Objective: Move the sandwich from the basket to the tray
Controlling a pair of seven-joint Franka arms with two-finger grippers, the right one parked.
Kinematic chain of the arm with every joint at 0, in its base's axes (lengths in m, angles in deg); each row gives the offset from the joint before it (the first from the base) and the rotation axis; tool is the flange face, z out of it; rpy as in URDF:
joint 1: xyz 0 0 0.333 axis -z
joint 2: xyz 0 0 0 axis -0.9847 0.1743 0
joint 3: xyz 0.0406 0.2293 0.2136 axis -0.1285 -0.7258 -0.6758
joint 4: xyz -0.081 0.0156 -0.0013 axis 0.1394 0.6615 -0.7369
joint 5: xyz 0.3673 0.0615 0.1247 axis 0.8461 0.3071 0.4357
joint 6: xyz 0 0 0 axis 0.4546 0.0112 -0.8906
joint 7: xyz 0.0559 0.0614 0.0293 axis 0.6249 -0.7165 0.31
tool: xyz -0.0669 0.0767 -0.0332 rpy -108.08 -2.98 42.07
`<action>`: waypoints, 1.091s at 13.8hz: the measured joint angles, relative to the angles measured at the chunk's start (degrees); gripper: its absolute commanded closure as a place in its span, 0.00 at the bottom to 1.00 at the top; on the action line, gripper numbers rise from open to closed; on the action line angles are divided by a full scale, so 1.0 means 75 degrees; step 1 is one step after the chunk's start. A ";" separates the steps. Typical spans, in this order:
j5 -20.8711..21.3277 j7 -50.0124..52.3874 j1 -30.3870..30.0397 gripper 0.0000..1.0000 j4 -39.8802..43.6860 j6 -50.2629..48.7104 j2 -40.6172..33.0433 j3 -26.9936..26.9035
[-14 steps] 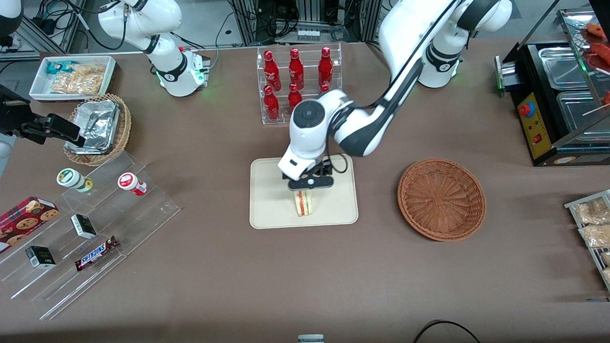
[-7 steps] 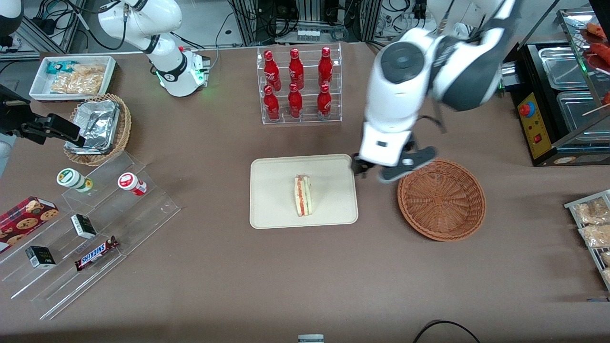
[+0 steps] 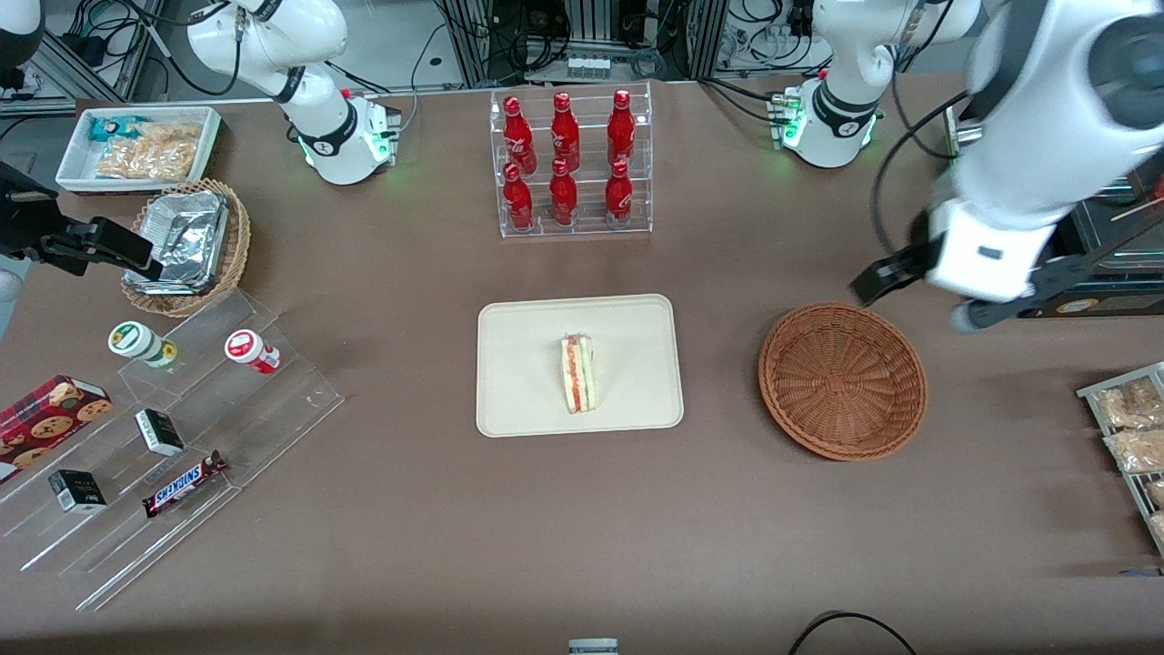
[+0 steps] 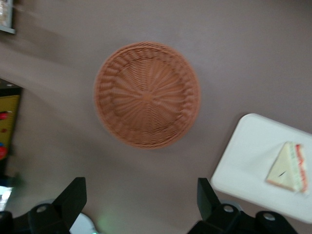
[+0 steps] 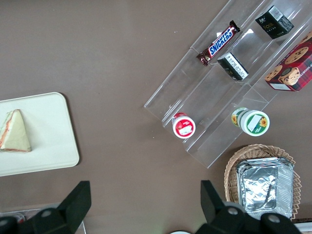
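The sandwich lies on the cream tray at the table's middle, its red and green filling edge showing. The reddish-brown wicker basket stands empty beside the tray, toward the working arm's end. My left gripper is open and empty, raised above the table a little farther from the front camera than the basket. The left wrist view shows the basket, the tray, the sandwich and the gripper with its fingers wide apart. The right wrist view shows the sandwich on the tray.
A clear rack of red bottles stands farther back than the tray. A black food warmer and snack packets lie at the working arm's end. An acrylic step display, a tan basket with foil and a white bin lie toward the parked arm's end.
My left gripper rose from above the sandwich on the tray and swept past the basket toward the working arm's end. The sandwich stays on the tray.
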 measured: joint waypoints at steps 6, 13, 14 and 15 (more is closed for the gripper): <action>-0.0089 -0.2100 -0.0812 0.00 -0.0813 -0.0799 -0.0993 -0.0033; -0.0101 -0.3028 -0.0506 0.00 -0.1279 -0.0624 -0.1500 -0.0829; -0.0102 -0.3028 -0.0482 0.00 -0.1201 -0.0565 -0.1419 -0.0829; -0.0102 -0.3028 -0.0463 0.00 -0.1092 -0.0449 -0.1331 -0.0828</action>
